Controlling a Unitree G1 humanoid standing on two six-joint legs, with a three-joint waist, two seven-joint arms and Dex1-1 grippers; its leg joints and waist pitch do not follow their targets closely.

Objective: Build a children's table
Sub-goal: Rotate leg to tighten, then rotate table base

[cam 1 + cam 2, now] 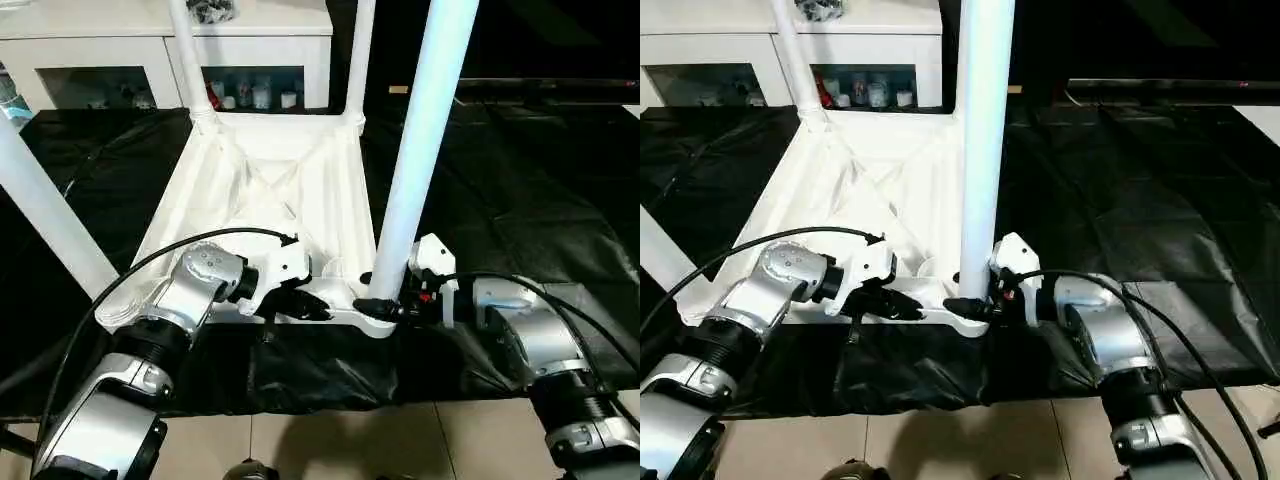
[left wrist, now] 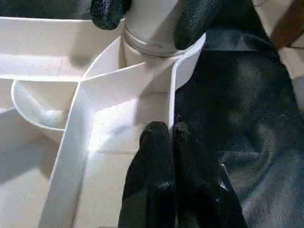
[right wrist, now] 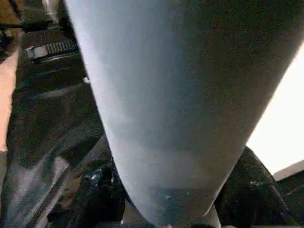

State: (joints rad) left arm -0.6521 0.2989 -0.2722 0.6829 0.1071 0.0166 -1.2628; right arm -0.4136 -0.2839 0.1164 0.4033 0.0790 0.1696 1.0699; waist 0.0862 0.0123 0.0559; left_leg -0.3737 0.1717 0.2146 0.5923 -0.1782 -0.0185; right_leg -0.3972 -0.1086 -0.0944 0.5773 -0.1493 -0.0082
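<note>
The children's tabletop (image 1: 270, 190) lay upside down on the black-covered table (image 1: 520, 200), ribbed underside up, so that its corner sockets faced the ceiling and could take the legs from above. Two far legs, the far left one (image 1: 187, 55) and the far right one (image 1: 358, 60), stood upright in their sockets near the white cabinet (image 1: 120, 50) behind the table. A third leg (image 1: 40, 215) rose slantwise at the near left corner, though its foot was hidden behind the left arm, so I could not tell whether it was seated. The fourth leg (image 1: 425, 130) stood in the near right socket (image 1: 375, 318), and the right hand (image 1: 385, 305) reached in from the right with its black fingers on either side of the very base of that leg, just above the socket collar; it appeared to be gripping the leg low down, probably to press or twist it home where leverage is best. The left hand (image 2: 171, 135) was closed on the near rim of the tabletop, one finger on each side of it, beside that same socket, seemingly to brace the light plastic top so it would not slide or tip while the leg was worked in.
</note>
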